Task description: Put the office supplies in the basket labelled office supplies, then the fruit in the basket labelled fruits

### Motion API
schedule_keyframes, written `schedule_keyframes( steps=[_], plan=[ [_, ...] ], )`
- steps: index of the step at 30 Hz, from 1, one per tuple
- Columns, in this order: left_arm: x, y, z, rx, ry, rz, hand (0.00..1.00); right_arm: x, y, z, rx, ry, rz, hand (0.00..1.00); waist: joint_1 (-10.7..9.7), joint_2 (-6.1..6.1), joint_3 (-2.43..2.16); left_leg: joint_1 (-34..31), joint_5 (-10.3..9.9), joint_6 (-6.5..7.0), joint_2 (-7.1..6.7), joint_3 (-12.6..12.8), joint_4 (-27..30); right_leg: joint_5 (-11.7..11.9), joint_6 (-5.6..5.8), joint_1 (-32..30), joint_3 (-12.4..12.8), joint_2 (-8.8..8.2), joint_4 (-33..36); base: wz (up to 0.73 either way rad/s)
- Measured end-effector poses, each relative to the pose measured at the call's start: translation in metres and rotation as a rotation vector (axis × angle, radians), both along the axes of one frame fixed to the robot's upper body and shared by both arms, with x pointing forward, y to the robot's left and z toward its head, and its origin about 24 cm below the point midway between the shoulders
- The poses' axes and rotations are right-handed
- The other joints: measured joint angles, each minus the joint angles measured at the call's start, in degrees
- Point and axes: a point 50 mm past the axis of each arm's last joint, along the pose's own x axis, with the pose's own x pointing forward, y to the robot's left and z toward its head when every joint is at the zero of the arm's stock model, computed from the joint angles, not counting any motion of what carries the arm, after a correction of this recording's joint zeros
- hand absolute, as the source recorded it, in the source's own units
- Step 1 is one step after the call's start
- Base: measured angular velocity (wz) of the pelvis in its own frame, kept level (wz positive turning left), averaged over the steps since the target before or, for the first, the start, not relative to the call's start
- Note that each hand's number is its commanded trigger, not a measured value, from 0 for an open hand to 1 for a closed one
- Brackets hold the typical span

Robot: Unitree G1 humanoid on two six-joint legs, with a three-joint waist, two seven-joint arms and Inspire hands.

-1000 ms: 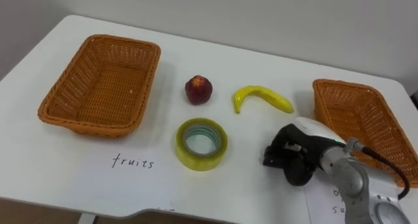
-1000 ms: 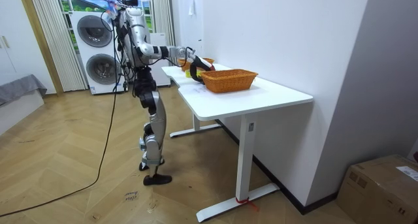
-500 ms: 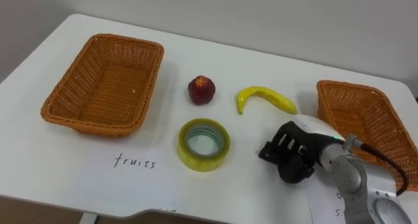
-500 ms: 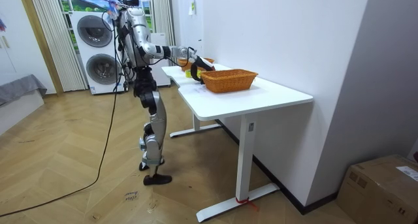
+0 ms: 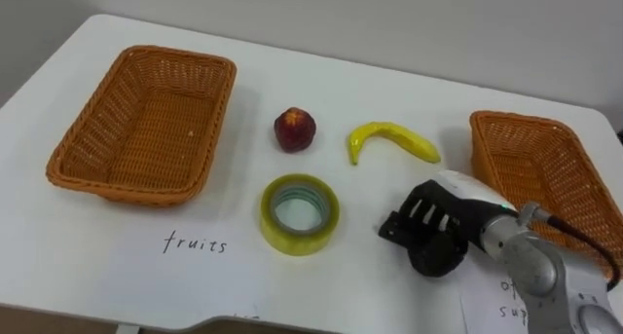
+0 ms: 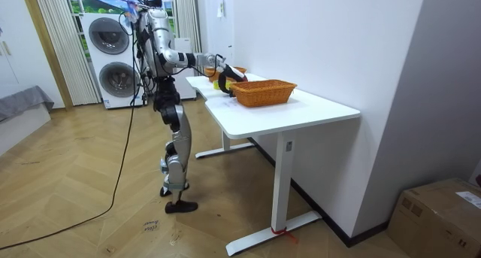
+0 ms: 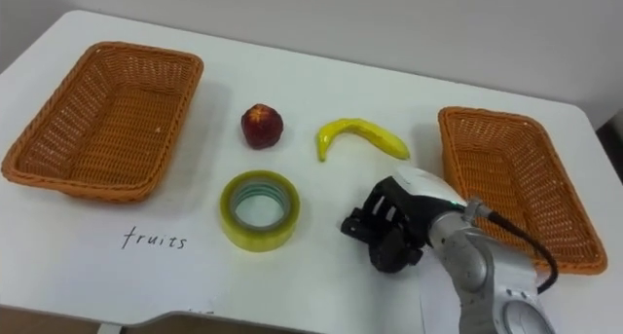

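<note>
Right hand (image 5: 435,235) near tape roll (image 5: 299,214)

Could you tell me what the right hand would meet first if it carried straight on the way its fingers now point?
Most likely the table top: the right hand points toward the robot's left and down, at it. Its height above the table is small.

Robot standing on the wood floor (image 6: 83,220) at a white bench (image 6: 316,107), right hand (image 6: 225,72) out over it, brown basket (image 6: 263,92) on top, two washing machines (image 6: 109,51) at ten o'clock, cardboard box (image 6: 440,209) at four o'clock.
</note>
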Motion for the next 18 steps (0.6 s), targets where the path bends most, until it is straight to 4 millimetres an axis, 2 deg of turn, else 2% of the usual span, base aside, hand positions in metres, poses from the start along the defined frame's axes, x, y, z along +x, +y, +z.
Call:
schedule_keyframes(
  steps=[3, 7, 10, 18],
  plan=[
    [-0.002, -0.001, 0.0, -0.001, -0.012, 0.027, 0.0, 0.002, -0.007, 0.02, 0.031, -0.087, -0.025, 1.0, -0.6, 0.31, 0.14, -0.1, 0.0, 0.0, 0.11, 0.6, -0.5, 0.0, 0.0, -0.4, 0.0, 0.14, 0.0, -0.08],
    [-0.007, -0.003, -0.001, -0.003, -0.013, 0.043, 0.0, 0.003, -0.022, 0.044, 0.067, -0.242, -0.093, 1.0, -1.4, 0.31, 0.01, 0.1, 0.0, -0.05, 0.15, 0.6, -0.5, 0.0, 0.0, -0.4, 0.1, 0.19, 0.0, -0.01],
    [-0.014, -0.003, -0.001, -0.005, 0.001, 0.047, 0.0, 0.006, -0.026, 0.055, 0.091, -0.339, -0.125, 1.0, -2.1, 0.32, -0.28, 0.2, 0.0, -0.04, 0.13, 0.7, -0.4, 0.0, 0.0, -0.3, 0.1, 0.16, 0.0, 0.0],
    [-0.024, -0.003, -0.001, -0.028, 0.005, 0.063, 0.0, 0.008, -0.038, 0.07, 0.146, -0.453, -0.18, 1.0, -3.2, 0.32, -0.29, 0.0, 0.0, -0.02, 0.12, 0.8, -0.3, 0.0, 0.01, -0.3, 0.2, 0.29, 0.1, 0.0]
  ],
)
